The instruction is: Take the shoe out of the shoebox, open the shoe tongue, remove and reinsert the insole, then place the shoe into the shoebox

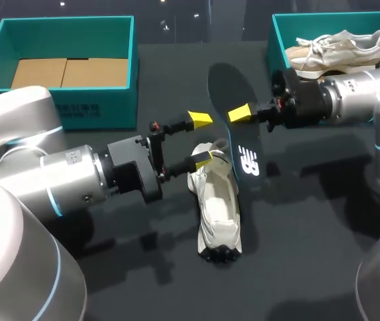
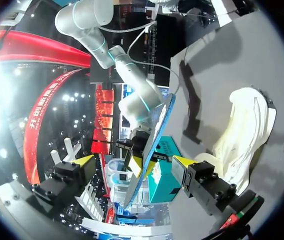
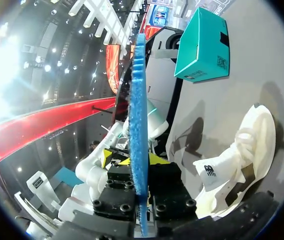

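Right jaws clamp the thin blue-backed insole; left jaws gape

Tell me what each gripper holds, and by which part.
The right gripper pinches the flat black, blue-bottomed insole by its side edge, near mid-length. The left gripper is open, holding nothing.
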`<state>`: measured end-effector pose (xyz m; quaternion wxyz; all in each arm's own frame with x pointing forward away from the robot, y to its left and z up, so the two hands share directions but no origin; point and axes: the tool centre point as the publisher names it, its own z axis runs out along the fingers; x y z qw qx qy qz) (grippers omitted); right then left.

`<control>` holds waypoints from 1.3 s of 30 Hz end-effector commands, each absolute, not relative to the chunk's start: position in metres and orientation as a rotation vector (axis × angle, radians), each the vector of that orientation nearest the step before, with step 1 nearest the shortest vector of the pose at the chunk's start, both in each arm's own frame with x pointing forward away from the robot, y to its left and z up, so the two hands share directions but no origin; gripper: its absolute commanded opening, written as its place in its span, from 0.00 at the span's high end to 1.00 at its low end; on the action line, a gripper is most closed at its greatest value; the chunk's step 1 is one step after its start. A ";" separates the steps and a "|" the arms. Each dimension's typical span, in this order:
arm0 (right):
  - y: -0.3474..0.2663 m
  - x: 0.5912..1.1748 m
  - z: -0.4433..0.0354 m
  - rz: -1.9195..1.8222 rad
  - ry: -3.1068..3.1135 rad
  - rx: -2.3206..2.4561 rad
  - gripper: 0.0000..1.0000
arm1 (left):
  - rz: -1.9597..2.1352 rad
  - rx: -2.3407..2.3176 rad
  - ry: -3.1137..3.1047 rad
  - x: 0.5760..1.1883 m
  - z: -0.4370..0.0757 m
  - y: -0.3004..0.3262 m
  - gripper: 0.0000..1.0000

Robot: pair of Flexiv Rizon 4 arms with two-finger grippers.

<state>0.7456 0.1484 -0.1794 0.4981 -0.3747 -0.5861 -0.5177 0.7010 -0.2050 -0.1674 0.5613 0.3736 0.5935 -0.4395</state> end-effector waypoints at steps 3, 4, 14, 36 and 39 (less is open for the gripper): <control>0.147 0.745 -0.183 -1.249 -1.419 -0.902 1.00 | -1.040 0.856 1.464 0.700 -0.163 -0.197 0.00; 0.147 0.745 -0.183 -1.248 -1.420 -0.902 1.00 | -1.041 0.852 1.471 0.701 -0.163 -0.196 0.00; 0.147 0.744 -0.186 -1.225 -1.440 -0.902 1.00 | -1.093 0.880 1.471 0.710 -0.162 -0.194 0.00; 0.152 0.741 -0.195 -1.224 -1.469 -0.910 1.00 | -1.084 0.959 1.489 0.714 -0.155 -0.197 0.00; 0.153 0.742 -0.196 -1.225 -1.470 -0.906 1.00 | -1.067 0.928 1.555 0.716 -0.157 -0.197 0.00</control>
